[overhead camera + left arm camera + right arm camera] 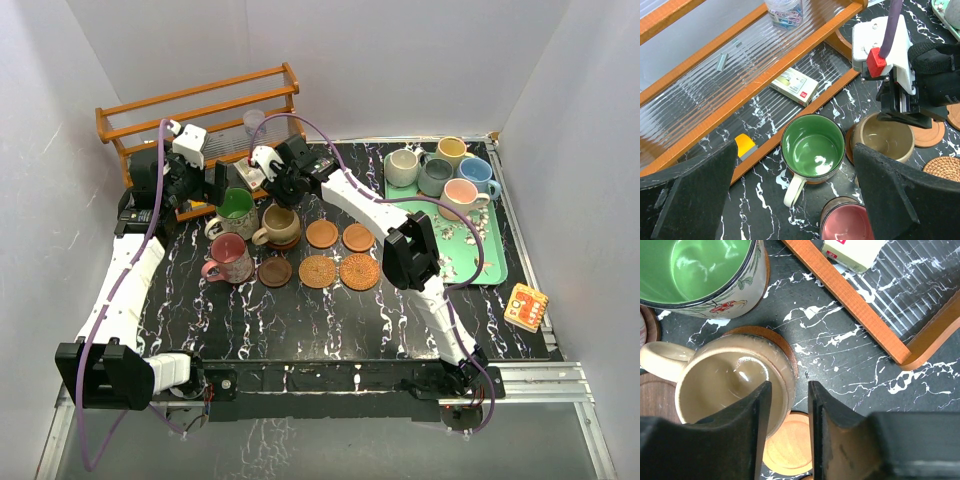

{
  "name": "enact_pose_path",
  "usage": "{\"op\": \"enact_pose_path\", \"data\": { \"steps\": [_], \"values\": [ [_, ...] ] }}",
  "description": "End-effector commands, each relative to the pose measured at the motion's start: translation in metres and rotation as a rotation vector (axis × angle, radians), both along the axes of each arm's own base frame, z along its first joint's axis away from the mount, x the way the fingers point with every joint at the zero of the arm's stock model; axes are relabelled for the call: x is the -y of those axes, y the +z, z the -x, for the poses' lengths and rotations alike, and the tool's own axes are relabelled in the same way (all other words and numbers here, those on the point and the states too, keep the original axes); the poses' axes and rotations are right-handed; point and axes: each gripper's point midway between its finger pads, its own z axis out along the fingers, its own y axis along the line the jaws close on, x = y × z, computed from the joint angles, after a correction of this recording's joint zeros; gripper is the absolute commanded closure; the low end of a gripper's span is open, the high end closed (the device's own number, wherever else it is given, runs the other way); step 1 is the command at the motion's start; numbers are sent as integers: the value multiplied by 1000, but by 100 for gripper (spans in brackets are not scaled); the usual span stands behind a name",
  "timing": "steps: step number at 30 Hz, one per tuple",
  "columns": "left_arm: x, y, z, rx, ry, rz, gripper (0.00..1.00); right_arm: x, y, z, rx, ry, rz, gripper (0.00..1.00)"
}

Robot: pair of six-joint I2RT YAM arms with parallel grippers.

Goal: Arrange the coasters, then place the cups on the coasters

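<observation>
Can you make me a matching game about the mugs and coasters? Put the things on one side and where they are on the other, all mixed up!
Things:
1. green mug
2. tan mug
3. blue mug
4. woven coasters

Places:
A. on the green tray
B. lying bare, nothing on top
C. right beside the wooden rack
D. its rim sits between the fingers of the right claw

Pairs: 1-C, 2-D, 3-A, 4-B
</observation>
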Motion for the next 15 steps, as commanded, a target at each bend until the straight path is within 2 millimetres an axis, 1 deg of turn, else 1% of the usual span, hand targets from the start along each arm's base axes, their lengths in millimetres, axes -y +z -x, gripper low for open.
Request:
{"op": "enact_pose_path", "data": {
  "steps": [1,3,5,9,12,15],
  "values": [
    [-2,17,4,54,-3,6,1,-7,47,-13,110,-19,-67,62],
    [-3,18,3,55,8,6,1,-2,64,-11,141,-22,-74,53],
    [-5,18,1,56,22,7,1,5,77,-10,168,-29,-75,47],
    [-8,20,-1,60,39,7,1,24,106,-10,209,-57,-93,42],
    [-6,21,0,63,29,11,1,48,124,-14,220,-91,-113,40],
    [-3,21,1,63,15,14,1,84,137,-23,216,-149,-131,39]
  ]
}}
